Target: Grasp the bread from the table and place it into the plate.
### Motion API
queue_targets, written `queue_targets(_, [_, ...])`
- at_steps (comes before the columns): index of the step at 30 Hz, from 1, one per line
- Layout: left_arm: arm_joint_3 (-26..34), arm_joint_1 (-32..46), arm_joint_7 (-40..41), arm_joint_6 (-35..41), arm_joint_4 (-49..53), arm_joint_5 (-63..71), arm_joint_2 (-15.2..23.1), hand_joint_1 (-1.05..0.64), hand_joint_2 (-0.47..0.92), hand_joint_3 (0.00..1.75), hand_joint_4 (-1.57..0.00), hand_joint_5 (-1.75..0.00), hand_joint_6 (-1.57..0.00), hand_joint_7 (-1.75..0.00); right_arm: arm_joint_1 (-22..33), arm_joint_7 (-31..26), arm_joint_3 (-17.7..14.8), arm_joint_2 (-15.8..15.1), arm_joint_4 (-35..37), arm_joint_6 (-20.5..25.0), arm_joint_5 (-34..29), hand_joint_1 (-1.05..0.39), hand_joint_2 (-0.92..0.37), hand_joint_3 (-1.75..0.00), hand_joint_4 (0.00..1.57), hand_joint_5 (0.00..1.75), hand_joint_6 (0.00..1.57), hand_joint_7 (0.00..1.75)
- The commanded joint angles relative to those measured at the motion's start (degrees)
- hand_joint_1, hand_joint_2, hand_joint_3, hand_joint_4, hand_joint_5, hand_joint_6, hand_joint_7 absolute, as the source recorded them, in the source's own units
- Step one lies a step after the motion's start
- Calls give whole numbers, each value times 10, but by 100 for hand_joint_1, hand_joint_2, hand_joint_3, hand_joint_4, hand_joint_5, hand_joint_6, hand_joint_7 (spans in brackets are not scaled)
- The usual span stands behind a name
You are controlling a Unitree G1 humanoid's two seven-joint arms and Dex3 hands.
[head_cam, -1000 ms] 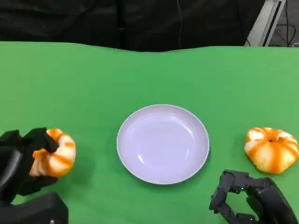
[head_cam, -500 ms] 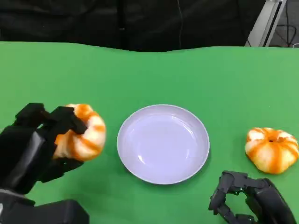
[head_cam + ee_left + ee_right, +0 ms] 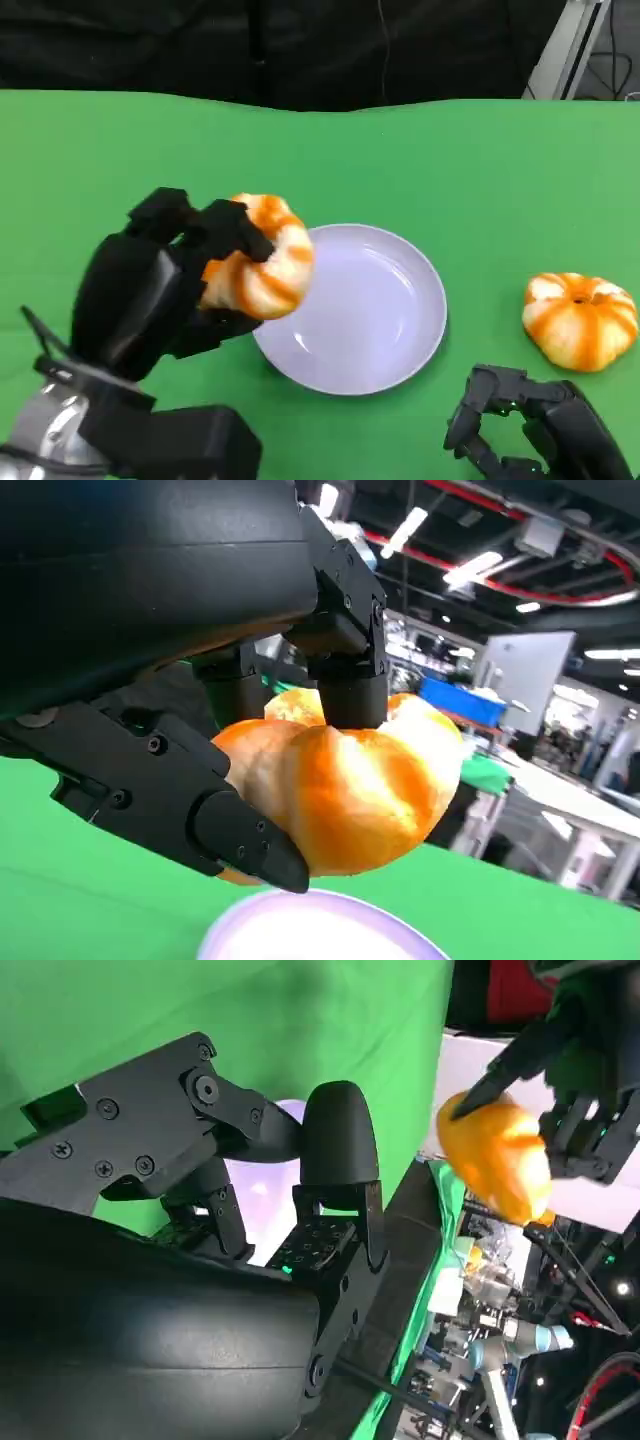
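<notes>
Head view: left hand [image 3: 165, 280] grips bread [image 3: 258, 256] above the plate's [image 3: 400, 340] left rim; right hand [image 3: 530, 425] curled, holding nothing, at the worktop's [image 3: 480, 170] near edge.

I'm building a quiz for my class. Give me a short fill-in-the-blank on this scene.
1. The left hand holds a piece of ____ in its fingers.
2. The held bread hangs over the rim of the ____.
3. The second bread lies on the table, near the ____ hand.

Missing words: bread; plate; right
</notes>
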Motion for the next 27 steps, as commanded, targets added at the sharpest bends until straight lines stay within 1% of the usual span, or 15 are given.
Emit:
queue_targets(1, [-15,-25,-17,0,12,1,-11,-6,78,0,-59,-169,-70,-130,1,-6,-2,-1,0,-8,-2,-22,-62,-92,81,157,80,132])
queue_targets(6, [-16,-28,-24,-1,13,-2,-15,-6,78,0,-60,-168,-72,-127,2,-8,0,-2,-2,-7,-2,-22,-62,-91,81,156,80,132])
queue_targets(10, [-45,-66,-45,-1,45,-5,-40,-4,78,0,-59,-168,-71,-127,2,-15,0,0,-1,-13,-7,-23,-62,-91,81,156,79,132])
queue_targets(18, [-66,-95,-56,-10,88,-1,-46,-5,77,0,-59,-167,-71,-128,0,-26,4,8,-4,-16,-15,-23,-62,-92,81,155,80,131])
queue_targets(22, [-75,-114,-58,-29,131,-10,-48,-2,77,0,-58,-168,-69,-129,4,-31,6,11,-14,-7,-19,-23,-62,-91,81,155,80,130])
queue_targets(27, [-81,-126,-66,-33,160,-17,-54,-4,78,1,-57,-167,-70,-127,7,-33,8,13,-20,-6,-21,-23,-63,-89,81,155,80,130])
